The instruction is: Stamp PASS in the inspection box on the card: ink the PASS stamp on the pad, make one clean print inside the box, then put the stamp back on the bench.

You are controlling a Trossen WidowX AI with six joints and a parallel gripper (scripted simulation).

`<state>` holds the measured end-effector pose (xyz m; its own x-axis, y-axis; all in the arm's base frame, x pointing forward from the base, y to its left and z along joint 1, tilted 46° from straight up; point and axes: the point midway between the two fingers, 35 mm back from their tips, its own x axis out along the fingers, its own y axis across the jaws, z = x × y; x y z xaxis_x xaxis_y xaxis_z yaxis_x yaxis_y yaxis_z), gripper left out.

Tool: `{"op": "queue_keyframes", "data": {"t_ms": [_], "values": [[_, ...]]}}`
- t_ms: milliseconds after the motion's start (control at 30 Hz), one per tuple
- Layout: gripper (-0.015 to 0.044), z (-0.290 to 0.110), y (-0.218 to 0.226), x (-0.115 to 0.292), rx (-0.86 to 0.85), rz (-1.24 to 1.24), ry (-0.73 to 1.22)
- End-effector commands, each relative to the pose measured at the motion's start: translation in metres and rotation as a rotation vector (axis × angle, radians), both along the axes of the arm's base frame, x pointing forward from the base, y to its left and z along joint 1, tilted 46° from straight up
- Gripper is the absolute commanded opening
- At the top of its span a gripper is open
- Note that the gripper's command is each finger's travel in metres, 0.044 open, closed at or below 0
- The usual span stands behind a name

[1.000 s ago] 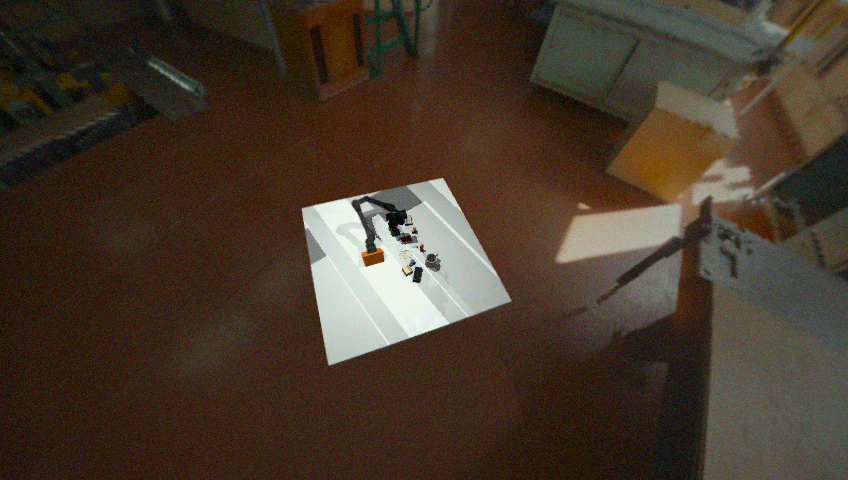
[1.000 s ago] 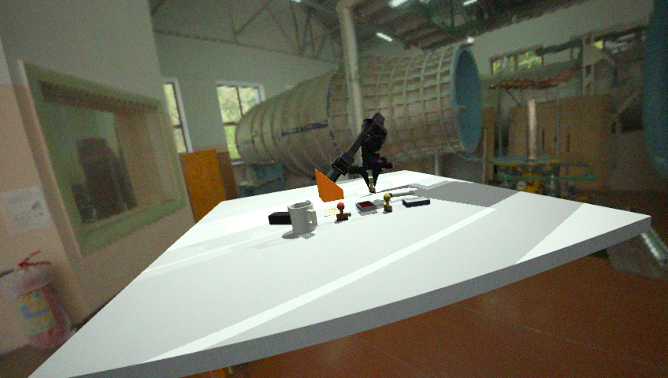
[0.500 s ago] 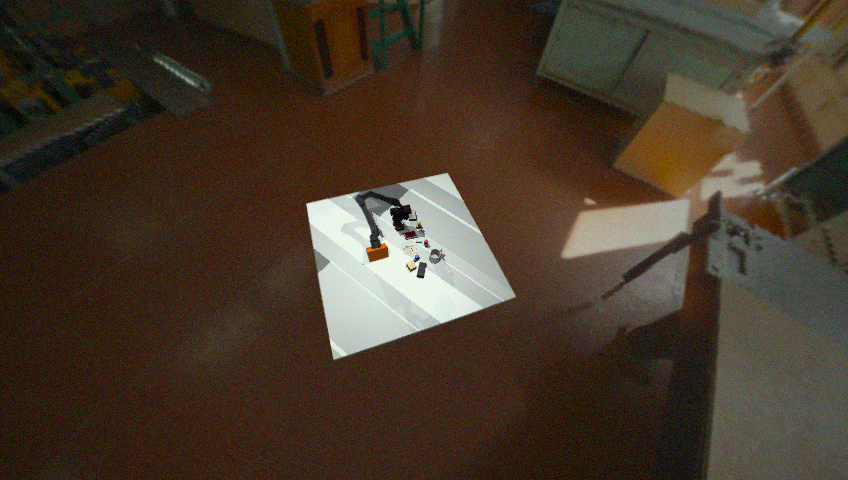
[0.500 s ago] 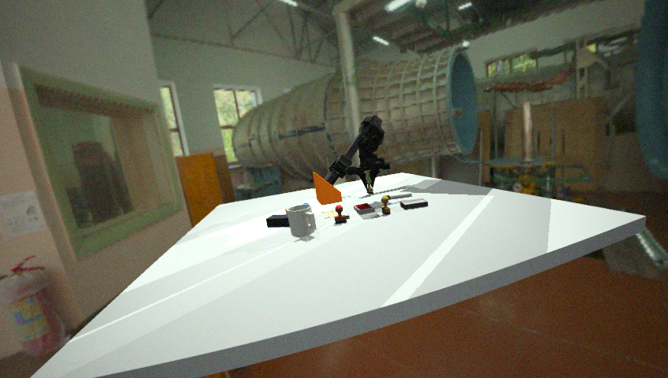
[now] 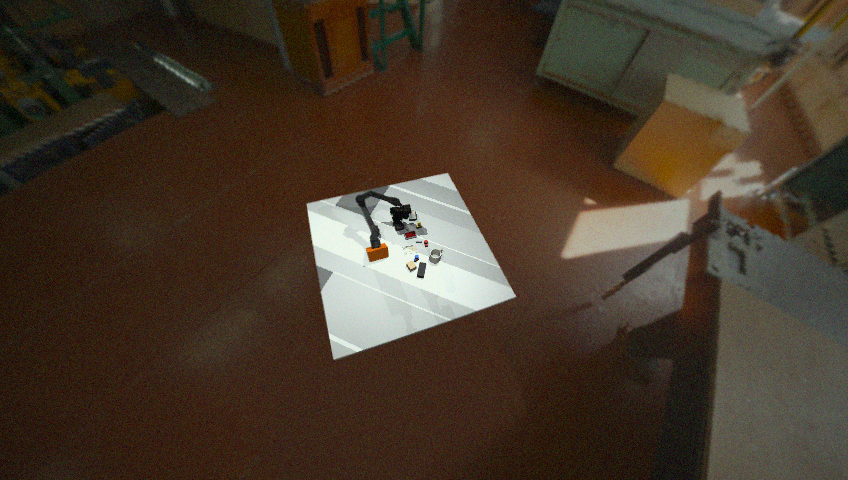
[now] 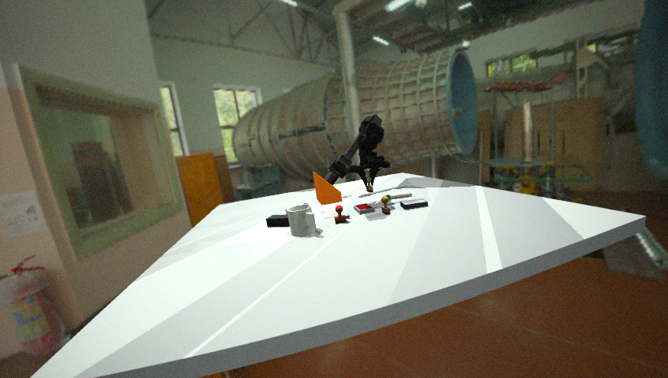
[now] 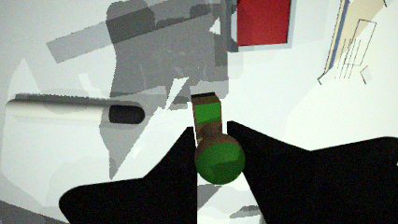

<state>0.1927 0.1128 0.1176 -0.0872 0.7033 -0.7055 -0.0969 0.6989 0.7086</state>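
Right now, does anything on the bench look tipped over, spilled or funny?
Nothing stands out. The gripper holds the green-knobbed stamp upright above the bench, short of the red ink pad. The marker lies flat on its side, which is normal.

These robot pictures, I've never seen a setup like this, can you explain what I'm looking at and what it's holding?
A single black robot arm stands on an orange base on a white bench. One picture looks down from high above, one from the side, and one from a camera on the arm's wrist. The gripper, two black fingers, is shut on a green-knobbed stamp, held above the bench. Ahead lie a red ink pad and the paper card. A grey mug and two other stamps also sit there.
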Motion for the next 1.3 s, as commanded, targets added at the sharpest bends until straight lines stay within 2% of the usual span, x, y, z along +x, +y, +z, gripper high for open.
{"op": "queue_keyframes", "data": {"t_ms": [0, 933, 1267], "values": [[0.0000, 0.002, -0.002, 0.001, -0.004, 0.002, -0.005], [0.0000, 0.012, -0.011, 0.001, -0.002, 0.002, -0.004], [0.0000, 0.001, -0.022, 0.036, -0.004, 0.002, -0.007]]}}
